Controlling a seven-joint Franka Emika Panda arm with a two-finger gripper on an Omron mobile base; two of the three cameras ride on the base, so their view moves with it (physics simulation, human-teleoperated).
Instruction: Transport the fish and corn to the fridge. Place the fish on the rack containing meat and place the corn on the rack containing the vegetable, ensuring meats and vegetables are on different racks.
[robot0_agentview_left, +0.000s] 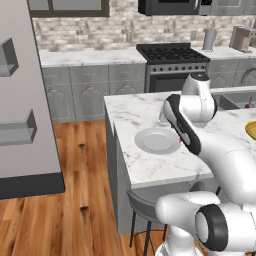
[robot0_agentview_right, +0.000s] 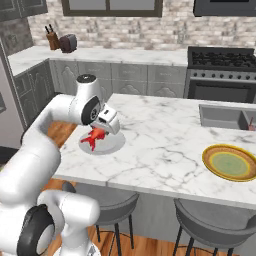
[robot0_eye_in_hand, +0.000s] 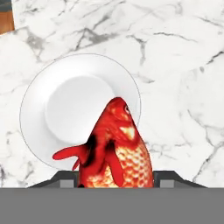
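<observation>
While the white arm bends low over the marble desk (robot0_agentview_right: 165, 150), its hand (robot0_agentview_right: 98, 134) hangs just above a white plate (robot0_agentview_right: 115, 145) near the desk's left end, and the jaws are drawn in on the fish (robot0_agentview_right: 93, 137), which sits between them. In the hand view the fish (robot0_eye_in_hand: 116, 151) is bright red with orange scales, a dark smear on its flank and a fin sticking out to one side; its head points away from the hand, over the rim of the plate (robot0_eye_in_hand: 57, 100), and the middle of its body is tucked between the two dark finger tips at the bottom of that view. Whether the fish touches the plate or hangs clear of it I cannot tell. From the left base view the plate (robot0_agentview_left: 152, 141) lies close to the desk's left edge, with the arm's dark-jointed wrist just beside it. Further right on the desk lies a yellow dish with a green middle (robot0_agentview_right: 231, 162), well apart from the plate, and a sink (robot0_agentview_right: 222, 116) is sunk into the desk behind it. A black stove (robot0_agentview_left: 172, 60) stands against the brick back wall, and grey stools (robot0_agentview_right: 212, 220) are tucked under the desk's near side above the wooden floor (robot0_agentview_left: 75, 165).
</observation>
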